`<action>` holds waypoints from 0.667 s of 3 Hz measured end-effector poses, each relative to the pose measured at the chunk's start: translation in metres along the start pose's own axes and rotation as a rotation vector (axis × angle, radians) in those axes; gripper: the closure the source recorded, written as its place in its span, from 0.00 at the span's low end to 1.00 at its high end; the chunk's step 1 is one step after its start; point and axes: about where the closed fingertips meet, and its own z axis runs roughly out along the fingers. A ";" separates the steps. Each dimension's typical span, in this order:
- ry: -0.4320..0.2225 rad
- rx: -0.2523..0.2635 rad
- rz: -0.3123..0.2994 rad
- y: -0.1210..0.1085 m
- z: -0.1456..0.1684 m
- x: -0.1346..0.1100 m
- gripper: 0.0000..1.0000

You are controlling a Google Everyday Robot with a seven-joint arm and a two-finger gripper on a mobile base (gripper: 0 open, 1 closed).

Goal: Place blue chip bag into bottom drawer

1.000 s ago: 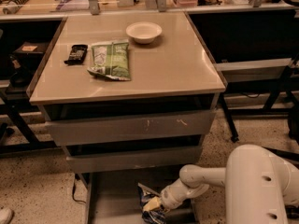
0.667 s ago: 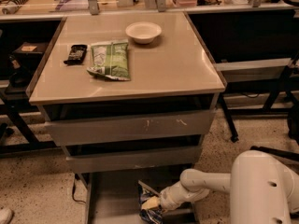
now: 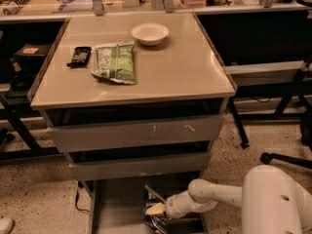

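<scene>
Single camera view: pale two-finger gripper (image 3: 159, 210) down inside the wide, shallow grey metal bottom drawer (image 3: 114, 204), touching the crinkled dark blue foil chip bag (image 3: 152, 221), which hangs from it just beneath and to the left. Hardly any shift from a second ago: same spot for gripper and bag, only slight movement of the rounded white arm housing behind. Still clenched on the bag, not yet released. Probably at the set-down stage, with letting go and pulling out left. Far above the gripper, on the tabletop, green and white snack bag (image 3: 116, 62) untouched.
</scene>
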 end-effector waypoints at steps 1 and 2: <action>-0.017 -0.007 0.018 -0.004 0.009 -0.008 1.00; -0.017 0.005 0.034 -0.008 0.020 -0.014 1.00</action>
